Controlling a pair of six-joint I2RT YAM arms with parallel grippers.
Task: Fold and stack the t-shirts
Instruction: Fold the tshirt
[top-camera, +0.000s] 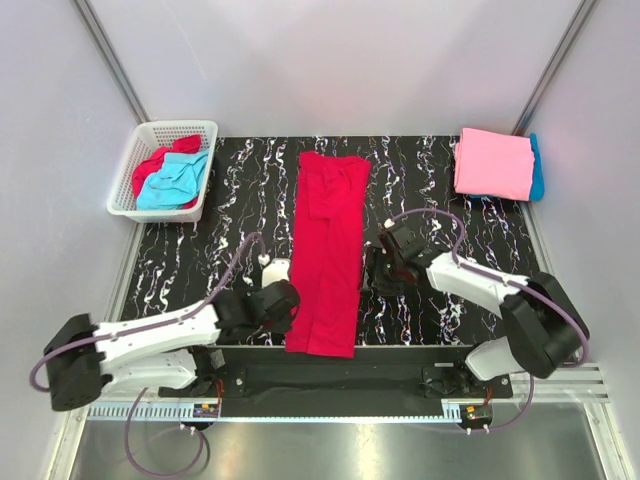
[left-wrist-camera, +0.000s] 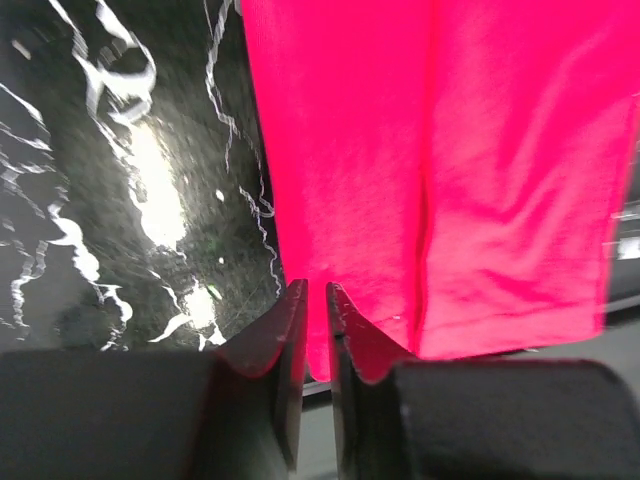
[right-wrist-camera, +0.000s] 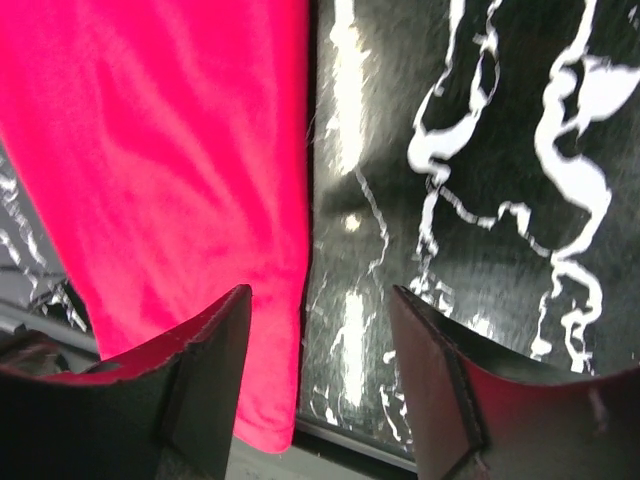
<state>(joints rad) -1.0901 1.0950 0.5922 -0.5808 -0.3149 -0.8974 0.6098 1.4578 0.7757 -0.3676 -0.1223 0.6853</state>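
Observation:
A crimson red t-shirt (top-camera: 328, 250), folded into a long narrow strip, lies flat on the middle of the black marbled table (top-camera: 220, 240); its near end hangs slightly over the front edge. My left gripper (top-camera: 285, 300) is at the strip's near left edge. In the left wrist view the gripper (left-wrist-camera: 315, 290) is shut to a thin slit, empty, just above the red cloth (left-wrist-camera: 430, 150). My right gripper (top-camera: 372, 268) is at the strip's right edge. It is open (right-wrist-camera: 320, 292), one finger over the red cloth (right-wrist-camera: 150, 150) and the other over bare table.
A white lattice basket (top-camera: 128, 170) at the back left holds a crumpled red shirt (top-camera: 155, 160) and a turquoise shirt (top-camera: 175, 182). At the back right a folded pink shirt (top-camera: 493, 163) lies on a folded turquoise one (top-camera: 537, 165).

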